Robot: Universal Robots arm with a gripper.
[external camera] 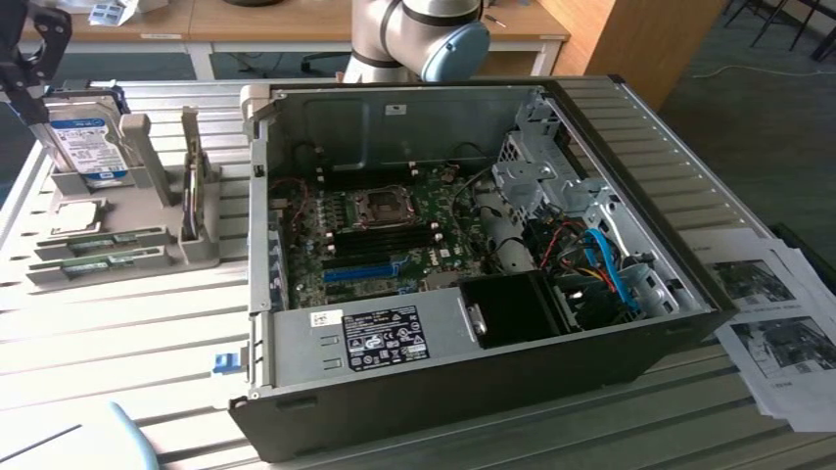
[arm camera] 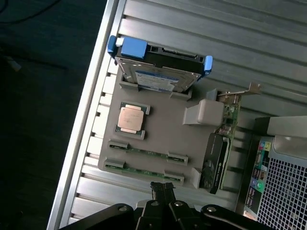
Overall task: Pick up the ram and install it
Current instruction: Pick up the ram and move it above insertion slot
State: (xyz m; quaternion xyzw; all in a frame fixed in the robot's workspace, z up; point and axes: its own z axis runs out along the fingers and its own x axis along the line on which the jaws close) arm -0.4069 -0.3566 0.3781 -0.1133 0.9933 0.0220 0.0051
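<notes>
Two rams, thin green sticks (arm camera: pixel 146 151) (arm camera: pixel 144 168), lie side by side in slots at the edge of a grey holder (arm camera: pixel 163 139). In the exterior view they (external camera: pixel 108 238) (external camera: pixel 100 261) are at the holder's near end, on the exterior view's left. My gripper (arm camera: pixel 162 188) hangs above the table just beside the sticks, its fingers pressed together and holding nothing. In the exterior view the gripper (external camera: pixel 26 83) is a dark shape above the hard drive at the far left. The open computer case (external camera: pixel 679 294) shows its motherboard (external camera: pixel 392 235) with dark memory slots.
The holder also carries a hard drive (arm camera: pixel 160 76) standing upright, a processor chip (arm camera: pixel 131 119) and a graphics card (arm camera: pixel 218 153) on edge. Slatted metal table (external camera: pixel 117 343) all round. Printed sheets (external camera: pixel 770 313) lie at the exterior view's right. The arm's base (external camera: pixel 405 39) stands behind the case.
</notes>
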